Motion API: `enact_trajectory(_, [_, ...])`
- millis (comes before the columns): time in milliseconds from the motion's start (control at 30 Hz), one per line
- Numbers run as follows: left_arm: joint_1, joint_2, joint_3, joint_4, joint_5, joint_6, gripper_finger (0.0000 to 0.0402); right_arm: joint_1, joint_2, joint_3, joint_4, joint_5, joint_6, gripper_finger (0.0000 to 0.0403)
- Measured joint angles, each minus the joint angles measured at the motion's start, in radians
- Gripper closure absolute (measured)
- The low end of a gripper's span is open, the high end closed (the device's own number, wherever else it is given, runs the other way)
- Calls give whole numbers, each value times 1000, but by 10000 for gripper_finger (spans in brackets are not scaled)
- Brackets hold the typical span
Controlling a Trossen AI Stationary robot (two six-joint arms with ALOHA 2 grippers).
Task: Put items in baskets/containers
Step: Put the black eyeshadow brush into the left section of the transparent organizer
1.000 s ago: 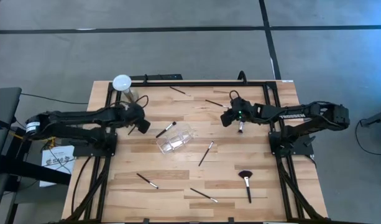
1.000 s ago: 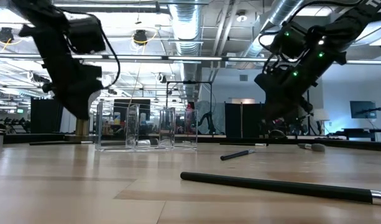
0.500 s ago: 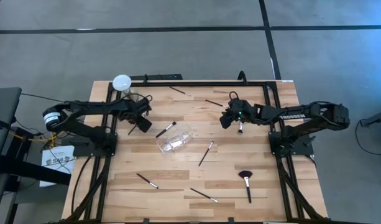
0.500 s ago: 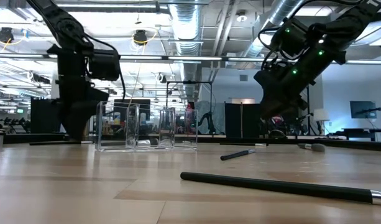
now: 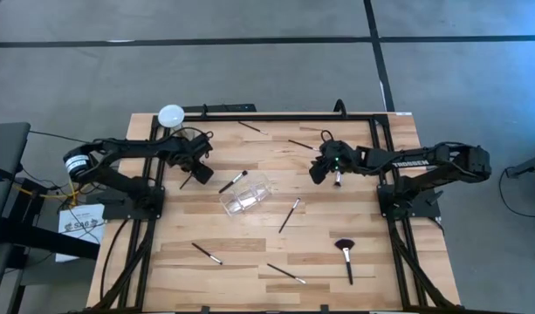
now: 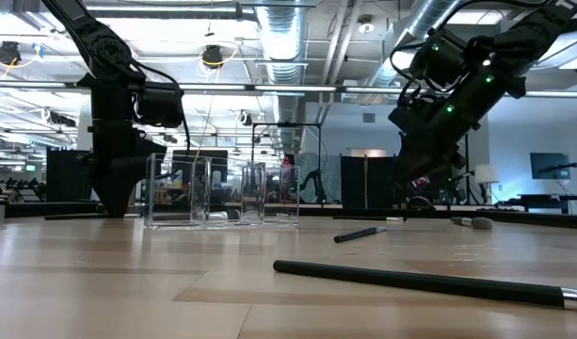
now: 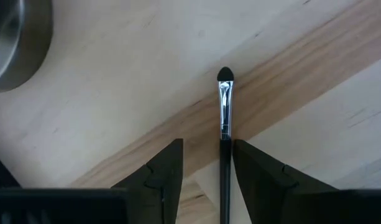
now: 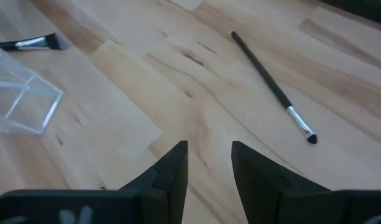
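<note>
Brushes lie scattered over the pale wooden slatted table [image 5: 250, 253]; the clear transparent plastic container with several compartments stands upright near the table's middle, with something small and pale inside that I cannot identify.

My left gripper [image 7: 206, 163] sits low over the table's far-left part, near the white-domed, metal-based stand [image 5: 172, 116]. My fingers [image 7: 163, 176] are parted narrowly and straddle a thin black-handled brush with a silvery ferrule and small dark tip [image 7: 224, 118]; its handle runs down the gap, close against one finger. I cannot tell whether I am pressing it. The brush lies flat on the wood.

My right gripper [image 8: 207, 163] hangs above the far-right part of the table, fingers parted a little, nothing between them. Bare wood lies under the gap. Ahead of it lies a slim black brush with a silver ferrule [image 8: 274, 88], apart from my fingers. The container's corner [image 8: 22, 102] shows off to one side, with a flat-tipped silvery brush [image 8: 30, 42] beside it.

Other items on the table: a black fan-headed brush [image 5: 345, 255] near the front right, two thin dark brushes [image 5: 206, 253] [image 5: 286, 273] at the front, one more [image 5: 290, 214] just right of the container.
</note>
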Motion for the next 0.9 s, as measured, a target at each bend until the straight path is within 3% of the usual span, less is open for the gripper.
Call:
enact_trajectory(167, [-4, 26, 1, -3, 1, 0, 291, 17, 0, 0, 0, -1, 0, 287])
enact_trajectory(400, [-4, 21, -2, 10, 25, 0, 385, 57, 0, 0, 3, -1, -3, 287])
enact_trajectory(733, [-2, 15, -4, 20, 27, 42, 391, 61, 0, 0, 3, -1, -2, 287])
enact_trajectory(900, [-1, -82, -11, 3, 66, 49, 389, 61, 0, 0, 3, -1, -3, 287])
